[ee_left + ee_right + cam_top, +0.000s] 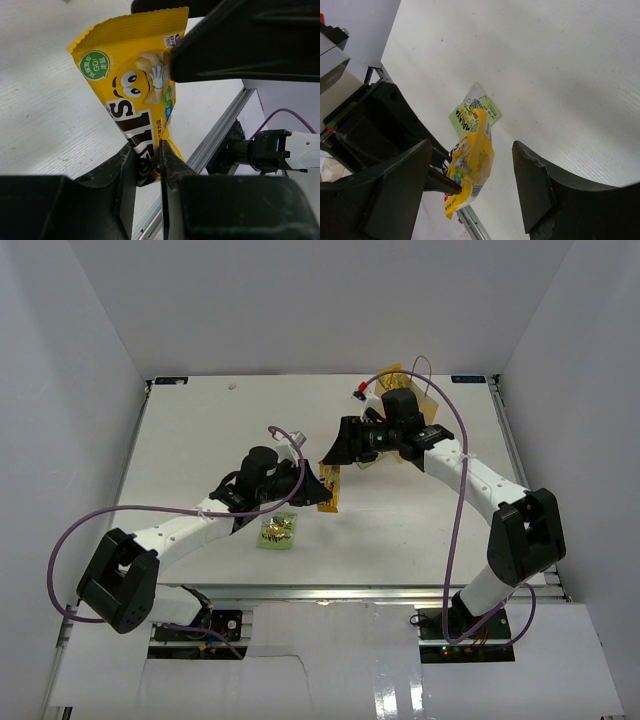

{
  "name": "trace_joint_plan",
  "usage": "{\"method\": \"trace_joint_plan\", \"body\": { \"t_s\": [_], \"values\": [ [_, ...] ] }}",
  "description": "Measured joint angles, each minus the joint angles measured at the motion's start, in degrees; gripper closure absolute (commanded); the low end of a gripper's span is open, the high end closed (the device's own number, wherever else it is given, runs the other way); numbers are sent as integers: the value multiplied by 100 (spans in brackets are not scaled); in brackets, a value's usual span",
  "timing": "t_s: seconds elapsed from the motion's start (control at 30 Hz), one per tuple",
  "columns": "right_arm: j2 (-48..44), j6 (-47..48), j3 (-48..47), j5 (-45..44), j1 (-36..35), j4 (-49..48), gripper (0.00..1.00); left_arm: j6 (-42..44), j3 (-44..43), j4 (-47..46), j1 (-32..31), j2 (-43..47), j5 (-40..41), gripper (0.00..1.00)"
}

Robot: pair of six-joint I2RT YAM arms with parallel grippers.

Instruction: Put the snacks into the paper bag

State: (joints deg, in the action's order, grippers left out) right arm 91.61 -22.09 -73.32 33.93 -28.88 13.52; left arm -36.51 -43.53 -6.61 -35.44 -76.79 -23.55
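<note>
**Yellow candy pack held up mid-table, bag mostly hidden**

On the left, the left gripper (148, 161) is seen clamped tight on the bottom edge of a yellow candy pack (131, 85). The pack is held upright above the table (200, 440), roughly in the middle. Its lower end is swallowed between the fingers, so only part of the brown lettering can be read in the left wrist view, and its top right corner is cut off by a black finger of the other arm.

Just below and left of it in the top view, a light-green pack (277, 531) is lying flat on the table. From the right wrist view it's partly covered by the hanging yellow pack, and its large print is only partly readable.

Further right, the right gripper (470, 156) is spread wide, with the yellow pack sitting in the gap. Neither finger looks to be touching it, though that's hard to judge.

At the far right-centre, the paper bag (432, 406) is mostly blocked by the right arm. Only tan scraps and a thin handle loop can be made out.
</note>
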Motion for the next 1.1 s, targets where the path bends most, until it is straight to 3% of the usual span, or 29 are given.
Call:
{"method": "trace_joint_plan", "body": {
  "t_s": [0.2, 0.57, 0.7, 0.87, 1.1],
  "values": [
    [17, -52, 68, -293, -2, -2, 34, -4, -79, -39, -111, -42, 46, 70],
    [-28, -144, 354, -197, -2, -68, 62, -35, -79, -61, -146, -90, 70, 68],
    [-33, -173, 455, -28, 0, -170, 72, -42, -79, -48, -177, -118, 63, 62],
    [-33, -138, 459, 256, 0, -264, 92, -39, -79, -72, -177, -118, 57, 54],
    [-39, 323, 452, 990, 90, -328, 92, -26, -79, -166, -177, -52, 0, 43]
  ]
}}
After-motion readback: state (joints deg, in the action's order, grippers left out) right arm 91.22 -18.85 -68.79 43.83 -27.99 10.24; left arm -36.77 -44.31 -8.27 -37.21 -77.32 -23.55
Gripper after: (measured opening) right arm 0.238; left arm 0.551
